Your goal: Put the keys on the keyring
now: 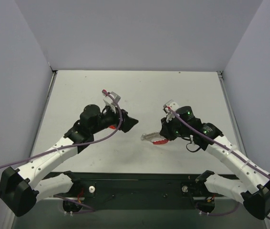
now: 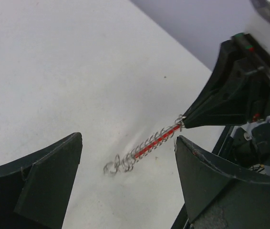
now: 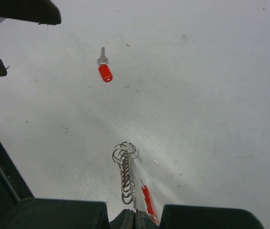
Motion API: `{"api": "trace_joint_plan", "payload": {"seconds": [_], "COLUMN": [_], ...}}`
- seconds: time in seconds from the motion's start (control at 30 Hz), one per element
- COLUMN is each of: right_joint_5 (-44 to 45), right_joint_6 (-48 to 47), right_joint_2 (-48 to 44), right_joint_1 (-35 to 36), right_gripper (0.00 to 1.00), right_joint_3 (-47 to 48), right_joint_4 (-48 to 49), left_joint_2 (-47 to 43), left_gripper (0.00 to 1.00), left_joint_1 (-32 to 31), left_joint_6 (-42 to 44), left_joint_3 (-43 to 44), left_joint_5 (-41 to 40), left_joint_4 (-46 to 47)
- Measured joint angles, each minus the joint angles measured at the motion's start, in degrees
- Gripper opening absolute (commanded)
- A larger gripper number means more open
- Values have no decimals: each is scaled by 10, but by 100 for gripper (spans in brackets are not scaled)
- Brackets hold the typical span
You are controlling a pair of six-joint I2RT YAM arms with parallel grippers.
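We see the white table [image 1: 135,90] first; over it the left pincer [image 1: 131,124] hangs released, jaws wide; the right pincer [image 3: 135,218] is clenched on one end of the keyring [image 3: 124,171]; this forms a lacy row of thin silver loops at mid-table, reaching toward the left pincer; a thin red band runs along that row; a red-tagged key [image 3: 105,67] lies apart.

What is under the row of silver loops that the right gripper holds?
Only bare white table shows under the silver loops; a red band runs along them. The shut right gripper covers their near end, so what lies below that part is hidden.
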Motion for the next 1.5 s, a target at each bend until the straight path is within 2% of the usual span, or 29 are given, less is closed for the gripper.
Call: {"api": "trace_joint_plan", "payload": {"seconds": [0.23,0.53,0.7,0.8,0.93,1.03,1.27,1.5], "right_joint_5": [-139,-305,-367,-378,-368,-359,-352,-352], "right_joint_6": [-61,-113,-118,-88,-9,31,96,133], "right_joint_2": [-19,-25,-29,-41,-101,-133,-138,-137], "right_joint_1": [-10,-38,-41,-41,-41,-41,-41,-42], "right_gripper": [0,0,0,0,0,0,0,0], "right_joint_3": [12,56,72,70,14,-11,-30,-48], "right_joint_4": [-4,-19,-16,17,143,201,308,368], "left_joint_2": [-52,-52,-47,-45,-28,-3,52,79], "left_gripper": [77,76,73,72,72,72,70,63], "left_joint_1": [0,0,-1,-2,-3,-3,-4,-5], "left_joint_6": [31,31,22,9,-22,-53,-140,-203], "left_joint_3": [-27,-35,-35,-35,-35,-35,-35,-33], "left_joint_5": [120,250,282,291,303,314,349,378], "left_joint_4": [86,137,154,178,237,287,424,528]}}
